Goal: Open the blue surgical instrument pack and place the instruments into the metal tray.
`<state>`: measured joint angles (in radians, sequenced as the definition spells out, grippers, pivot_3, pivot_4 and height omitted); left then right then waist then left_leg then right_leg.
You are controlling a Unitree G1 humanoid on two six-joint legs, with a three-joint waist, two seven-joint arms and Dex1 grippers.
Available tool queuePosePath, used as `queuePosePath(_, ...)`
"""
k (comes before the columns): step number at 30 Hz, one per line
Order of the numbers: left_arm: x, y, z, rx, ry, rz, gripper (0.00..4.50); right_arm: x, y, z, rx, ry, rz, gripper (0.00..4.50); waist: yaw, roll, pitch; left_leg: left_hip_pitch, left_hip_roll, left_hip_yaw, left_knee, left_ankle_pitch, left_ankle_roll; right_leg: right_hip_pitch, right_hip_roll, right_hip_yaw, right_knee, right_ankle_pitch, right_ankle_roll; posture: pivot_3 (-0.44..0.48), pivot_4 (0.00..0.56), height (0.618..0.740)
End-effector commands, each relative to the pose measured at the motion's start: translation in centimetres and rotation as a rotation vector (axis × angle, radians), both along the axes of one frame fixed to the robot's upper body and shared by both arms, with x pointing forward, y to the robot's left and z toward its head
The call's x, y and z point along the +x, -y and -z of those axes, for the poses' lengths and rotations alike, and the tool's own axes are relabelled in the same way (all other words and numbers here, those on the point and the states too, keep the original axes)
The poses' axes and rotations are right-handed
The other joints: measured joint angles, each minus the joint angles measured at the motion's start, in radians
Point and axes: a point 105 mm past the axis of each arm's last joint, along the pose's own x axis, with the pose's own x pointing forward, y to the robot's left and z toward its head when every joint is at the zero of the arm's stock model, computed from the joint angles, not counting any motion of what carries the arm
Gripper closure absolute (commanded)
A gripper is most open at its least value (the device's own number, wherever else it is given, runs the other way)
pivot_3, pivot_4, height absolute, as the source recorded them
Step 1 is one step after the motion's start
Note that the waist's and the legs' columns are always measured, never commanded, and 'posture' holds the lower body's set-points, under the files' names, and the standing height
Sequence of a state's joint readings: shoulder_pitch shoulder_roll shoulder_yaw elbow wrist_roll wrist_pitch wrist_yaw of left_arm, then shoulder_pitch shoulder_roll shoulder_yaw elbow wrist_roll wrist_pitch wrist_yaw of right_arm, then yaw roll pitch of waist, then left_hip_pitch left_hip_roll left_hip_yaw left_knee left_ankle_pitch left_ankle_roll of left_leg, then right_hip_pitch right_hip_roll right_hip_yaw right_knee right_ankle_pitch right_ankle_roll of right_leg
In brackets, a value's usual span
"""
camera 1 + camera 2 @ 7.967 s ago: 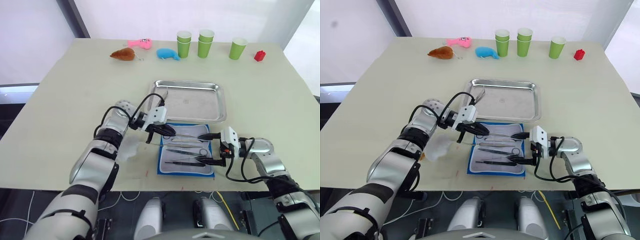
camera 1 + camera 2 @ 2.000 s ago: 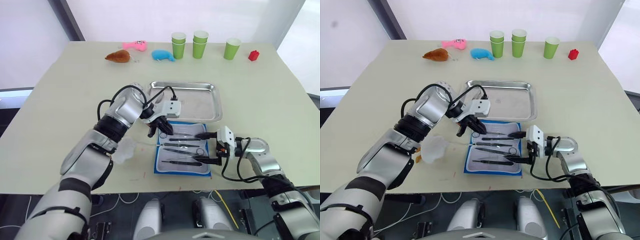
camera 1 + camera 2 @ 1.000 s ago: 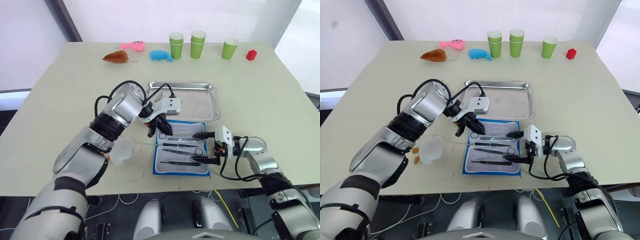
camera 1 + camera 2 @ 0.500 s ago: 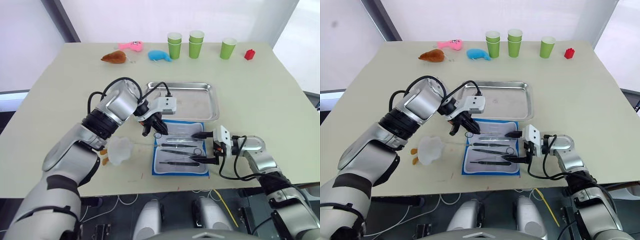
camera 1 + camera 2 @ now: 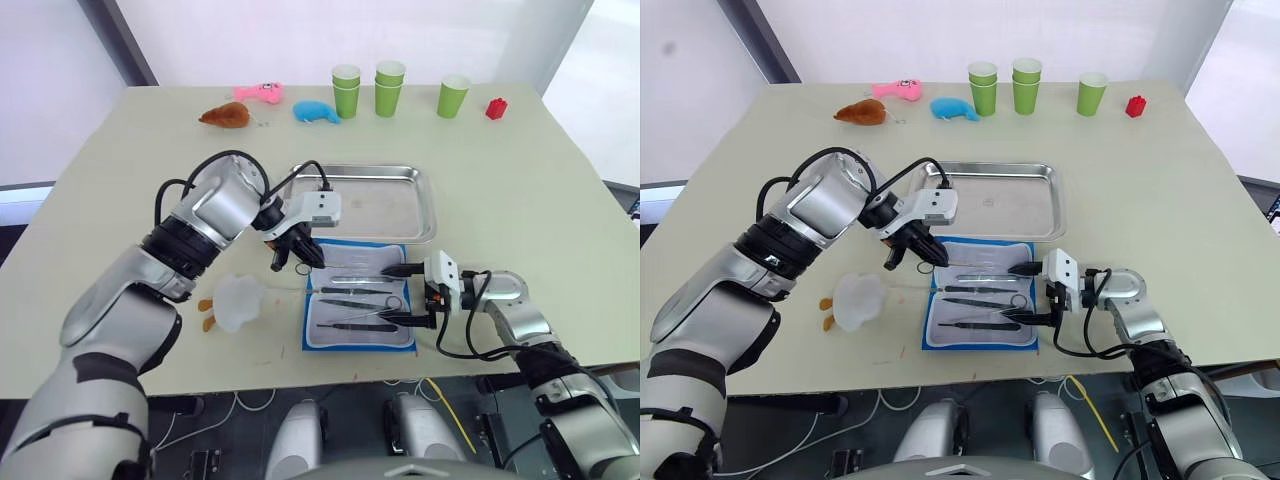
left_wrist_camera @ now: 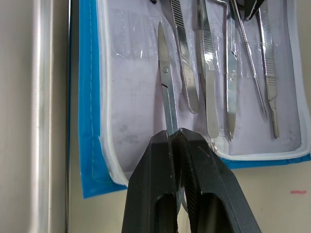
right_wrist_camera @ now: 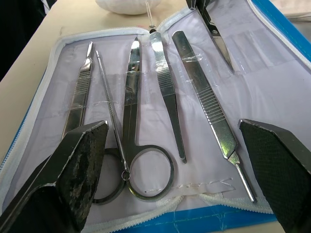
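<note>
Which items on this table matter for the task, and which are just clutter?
Task items: open blue fabric instrument pack; silver metal instruments lying in it; silver scissors held by left gripper; shiny steel tray.

Clutter: five green paper cups; red block; pink, brown, blue toys.

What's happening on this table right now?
The blue surgical instrument pack lies open on the table, just in front of the metal tray. The left claw is shut on a pair of scissors at the pack's left end. The right claw sits open at the pack's right edge, over the other instruments still lying in a row on the lining. Nothing can be made out in the tray yet.
</note>
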<state>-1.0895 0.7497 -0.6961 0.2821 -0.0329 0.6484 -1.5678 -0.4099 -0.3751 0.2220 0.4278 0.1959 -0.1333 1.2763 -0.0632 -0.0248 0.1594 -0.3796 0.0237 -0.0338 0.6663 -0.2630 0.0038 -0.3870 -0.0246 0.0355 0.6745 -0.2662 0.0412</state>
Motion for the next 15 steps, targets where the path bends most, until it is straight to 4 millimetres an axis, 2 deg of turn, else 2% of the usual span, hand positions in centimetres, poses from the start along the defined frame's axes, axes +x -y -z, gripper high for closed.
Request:
queuePosePath(1, -0.9, 0.2, -1.6, -0.032, 0.001, 0.062, 4.48, -1.6, 0.5, 5.2, -0.138, -0.175, 0.023, 0.00, -0.002, 0.000, 0.000, 0.000, 0.000, 0.000, 0.000, 0.000, 0.000, 0.000, 0.000, 0.000, 0.000, 0.000, 0.000, 0.000, 0.150, 0.740)
queuePosePath(15, -1.1, -1.4, -1.4, -0.023, 0.001, 0.037, 4.48, -1.5, 0.4, 5.1, -0.134, -0.173, 0.019, 0.00, -0.004, 0.000, 0.000, 0.001, 0.000, 0.000, 0.000, 0.000, 0.000, 0.000, 0.001, 0.001, 0.001, 0.000, 0.000, 0.000, 0.150, 0.740)
